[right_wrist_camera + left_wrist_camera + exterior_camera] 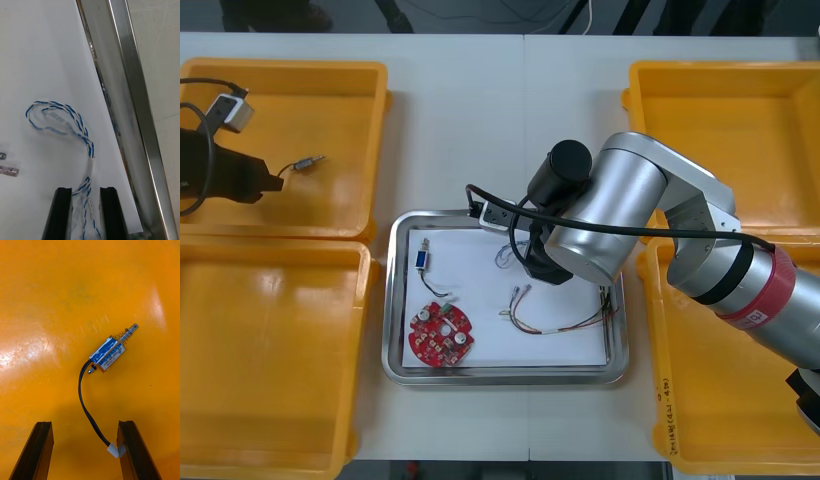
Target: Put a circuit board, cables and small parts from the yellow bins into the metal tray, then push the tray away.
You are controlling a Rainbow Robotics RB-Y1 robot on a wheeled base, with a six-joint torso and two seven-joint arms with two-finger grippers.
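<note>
My right gripper (85, 189) is low over the metal tray (389, 300), near its far rim (131, 93), opening around the twisted blue and white cable (62, 112). The cable's loop rests on the tray's white inside. Also in the tray are a round red circuit board (441, 335), a small metal part (422, 260) and a red and yellow cable (560, 322). My left gripper (84, 423) hangs open over the far left yellow bin (360, 100). Ahead of its fingers a small metal part (108, 354) with a black lead lies on the bin floor.
Yellow bins flank the tray, two at each side; the near left bin (270, 350) has a bare floor. My right arm (620, 210) reaches across the tray's far right corner and covers part of it.
</note>
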